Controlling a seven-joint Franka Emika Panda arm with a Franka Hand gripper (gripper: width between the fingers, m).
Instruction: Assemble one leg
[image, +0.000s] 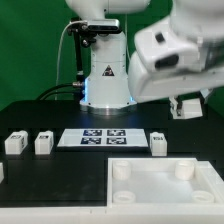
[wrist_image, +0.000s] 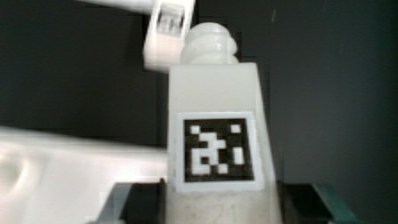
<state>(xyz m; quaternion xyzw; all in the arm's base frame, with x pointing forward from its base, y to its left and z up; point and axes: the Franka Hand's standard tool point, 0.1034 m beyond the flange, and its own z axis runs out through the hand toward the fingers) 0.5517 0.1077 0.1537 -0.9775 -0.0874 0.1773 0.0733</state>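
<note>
One small white boxy leg is pinched tight in my gripper — held by its upper end, I think, leaving its screw tip free for the big white square tray nearby.

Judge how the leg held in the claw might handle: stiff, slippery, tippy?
The leg looks rigid and boxy, so it probably won't flex. Its smooth flat faces may slip if the claw grips loosely. Tall and narrow with a knobbed tip, it likely tips easily if stood up.
</note>
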